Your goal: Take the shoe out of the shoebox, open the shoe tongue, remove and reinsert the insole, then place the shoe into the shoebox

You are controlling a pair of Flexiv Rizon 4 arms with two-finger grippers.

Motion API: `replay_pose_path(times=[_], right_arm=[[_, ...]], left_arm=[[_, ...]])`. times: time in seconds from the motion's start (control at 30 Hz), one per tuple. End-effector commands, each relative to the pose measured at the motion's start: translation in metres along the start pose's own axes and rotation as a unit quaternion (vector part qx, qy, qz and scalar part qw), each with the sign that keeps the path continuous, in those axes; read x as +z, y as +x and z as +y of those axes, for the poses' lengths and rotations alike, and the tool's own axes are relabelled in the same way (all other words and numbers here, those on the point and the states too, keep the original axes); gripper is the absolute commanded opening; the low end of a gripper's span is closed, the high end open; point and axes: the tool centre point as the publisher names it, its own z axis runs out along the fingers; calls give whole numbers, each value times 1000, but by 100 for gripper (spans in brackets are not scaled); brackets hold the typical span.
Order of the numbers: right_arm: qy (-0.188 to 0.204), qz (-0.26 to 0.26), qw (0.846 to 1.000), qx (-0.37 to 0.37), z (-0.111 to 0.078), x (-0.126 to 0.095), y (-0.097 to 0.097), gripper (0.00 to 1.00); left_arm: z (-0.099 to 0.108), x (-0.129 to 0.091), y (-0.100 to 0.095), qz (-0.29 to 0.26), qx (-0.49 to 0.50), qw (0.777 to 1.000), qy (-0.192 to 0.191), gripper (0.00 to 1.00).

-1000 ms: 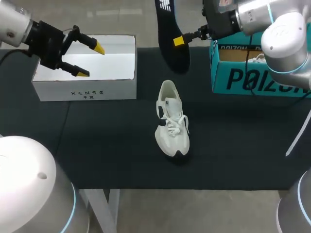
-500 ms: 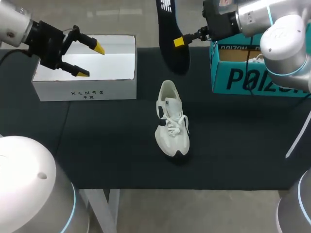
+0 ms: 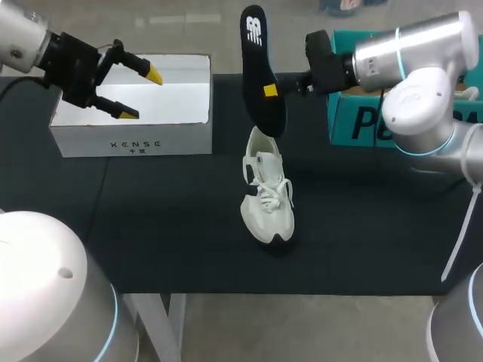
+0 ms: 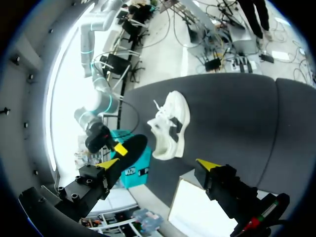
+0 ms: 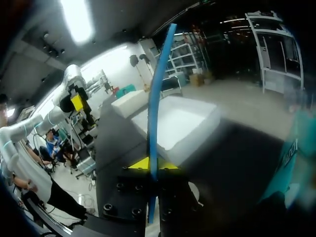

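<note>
While the white shoebox [image 3: 132, 113] sits at the left of the table [image 3: 173, 234] under the wide-spread left gripper [image 3: 141, 94], the white shoe [image 3: 266, 188] lies mid-table, toe toward the robot, heel away. The dark insole [image 3: 260, 72] hangs just above that heel, roughly along the shoe's length, pinched by the right gripper [image 5: 152, 164].

Print on the white shoebox [image 3: 132, 143]: one small line of spaced dark letters on the front wall, with tinier characters beneath that are too small to make out. On the teal box [image 3: 362, 124], big dark block lettering runs along the side, only partly in sight. And the black insole [image 3: 259, 68] shows a white logo at its upper end.
</note>
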Motion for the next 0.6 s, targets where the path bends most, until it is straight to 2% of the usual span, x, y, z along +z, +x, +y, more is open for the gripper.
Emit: replay_pose_path(times=[0.03, 0.23, 0.6], right_arm=[[-26, 0, 1000, 4, -13, 12, -7, 0], [-33, 1, 999, 22, -28, 29, -10, 0], [-19, 8, 999, 36, -45, 46, -18, 0]], left_arm=[[0, 0, 0, 2, 0, 1000, 0, 100], [0, 0, 0, 2, 0, 1000, 0, 100], [0, 0, 0, 2, 0, 1000, 0, 100]])
